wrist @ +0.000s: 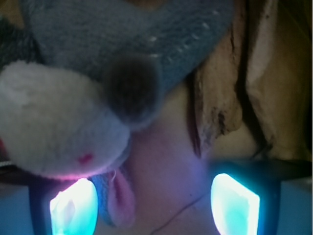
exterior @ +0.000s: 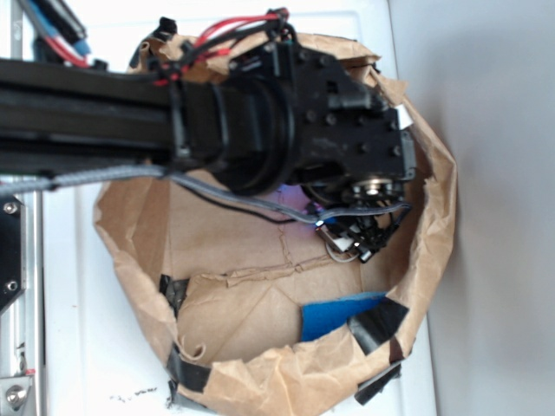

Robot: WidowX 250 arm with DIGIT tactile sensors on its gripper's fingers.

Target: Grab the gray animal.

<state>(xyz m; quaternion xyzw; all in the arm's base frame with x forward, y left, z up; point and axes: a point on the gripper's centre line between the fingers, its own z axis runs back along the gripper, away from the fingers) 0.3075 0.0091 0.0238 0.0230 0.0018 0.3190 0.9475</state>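
The gray animal (wrist: 127, 34) fills the upper left of the wrist view, very close. Its cream face (wrist: 54, 122) carries a small red mark, with a dark fuzzy paw (wrist: 132, 88) beside it. A pink-lined floppy ear (wrist: 121, 198) hangs down just inside my left fingertip (wrist: 73, 208). My gripper (wrist: 154, 208) is open, and the right fingertip (wrist: 234, 203) stands well clear of the animal, over bare paper. In the exterior view my gripper (exterior: 351, 238) is low inside the paper bag, and the arm hides the animal.
A crumpled brown paper bag (exterior: 286, 373) walls me in on all sides, patched with black tape (exterior: 377, 325). A blue sponge block (exterior: 342, 314) lies on the bag floor near the front wall. A folded bag wall (wrist: 230, 98) rises at the right of the wrist view.
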